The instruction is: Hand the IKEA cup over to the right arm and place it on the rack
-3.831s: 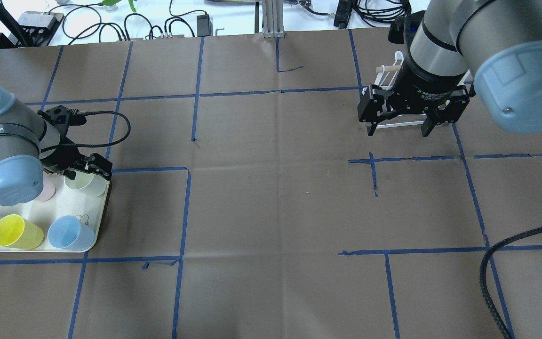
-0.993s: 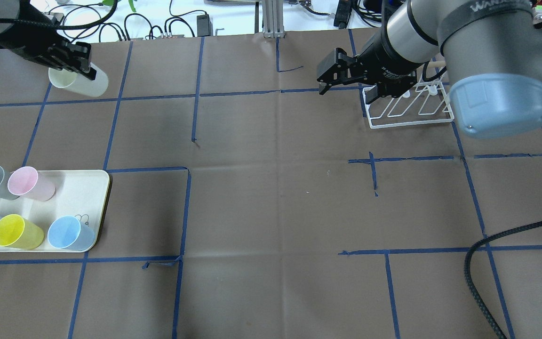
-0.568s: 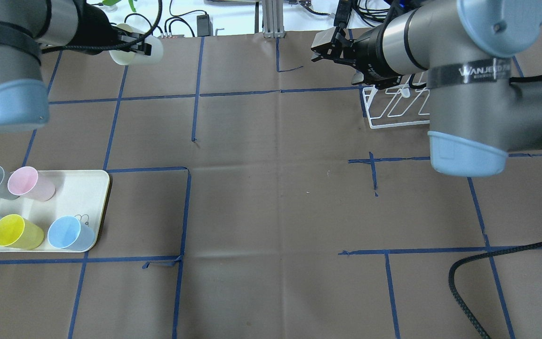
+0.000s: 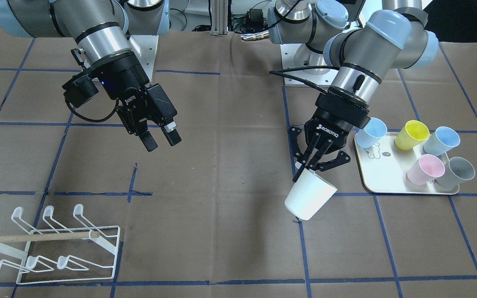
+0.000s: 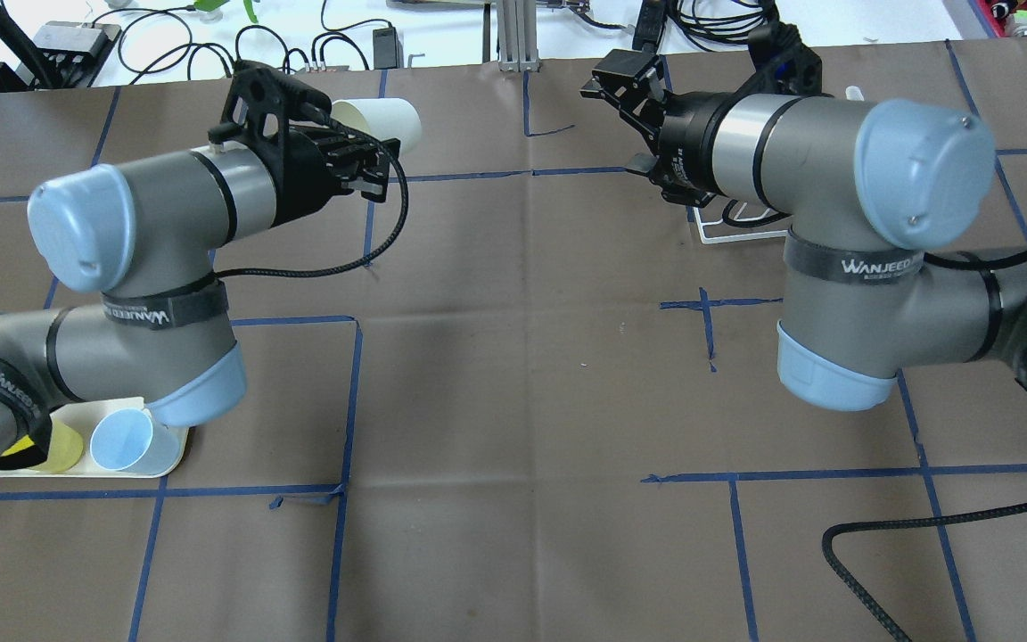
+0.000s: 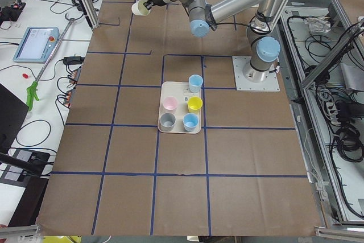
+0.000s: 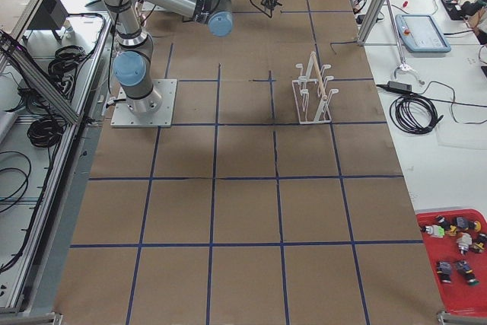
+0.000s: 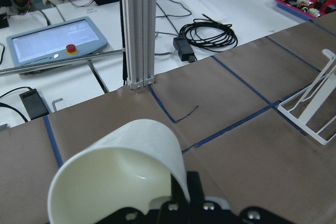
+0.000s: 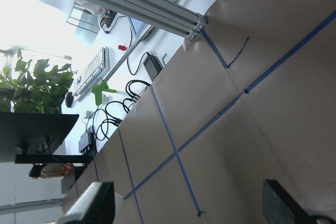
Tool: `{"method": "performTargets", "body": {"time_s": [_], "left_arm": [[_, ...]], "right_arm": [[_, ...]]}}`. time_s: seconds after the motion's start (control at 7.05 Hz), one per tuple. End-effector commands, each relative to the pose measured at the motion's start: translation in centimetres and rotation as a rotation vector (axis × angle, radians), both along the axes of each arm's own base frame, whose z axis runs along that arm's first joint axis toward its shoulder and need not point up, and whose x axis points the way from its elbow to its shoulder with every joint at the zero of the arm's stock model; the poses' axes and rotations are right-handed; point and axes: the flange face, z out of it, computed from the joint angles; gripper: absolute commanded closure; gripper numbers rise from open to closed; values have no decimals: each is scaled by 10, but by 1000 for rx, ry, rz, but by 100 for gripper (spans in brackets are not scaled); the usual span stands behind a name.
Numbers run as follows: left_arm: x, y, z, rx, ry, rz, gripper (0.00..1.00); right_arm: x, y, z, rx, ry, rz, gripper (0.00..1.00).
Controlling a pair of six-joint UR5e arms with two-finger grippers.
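Note:
My left gripper (image 4: 307, 165) is shut on the rim of a cream-white IKEA cup (image 4: 309, 199) and holds it tilted, above the table. In the overhead view the cup (image 5: 380, 120) is at the far left-centre with the left gripper (image 5: 369, 160) to its left. It fills the lower left of the left wrist view (image 8: 121, 171). My right gripper (image 4: 162, 140) is open and empty, apart from the cup, and in the overhead view (image 5: 613, 116) it points toward the cup. The white wire rack (image 4: 56, 244) with a wooden dowel stands empty; the right arm mostly hides it in the overhead view (image 5: 727, 234).
A cream tray (image 4: 387, 182) holds a pale blue cup (image 4: 372, 131), a yellow cup (image 4: 411, 134), another blue cup (image 4: 441, 140), a pink cup (image 4: 425, 169) and a grey cup (image 4: 456, 171). An aluminium post (image 5: 513, 36) and cables lie beyond the table's far edge.
My left arm has carried the cup to the right, from the far left corner toward the table's middle. My right gripper has stayed open and turned to face the cup.

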Motion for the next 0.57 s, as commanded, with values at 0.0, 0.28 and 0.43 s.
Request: {"method": "performTargets", "body": {"time_s": [0.0,0.28,0.43], "left_arm": [[-32,22,-44,-93,60,-39,100],[-54,31,-60,-164,203,13,100],[-57,29,-69,-153,187,47,100]], "right_arm": [[0,12,-26,-7,-164,-105,0],[1,10,-50,49,-169,-115,1],[2,10,-51,42,-228,-144,2]]}}
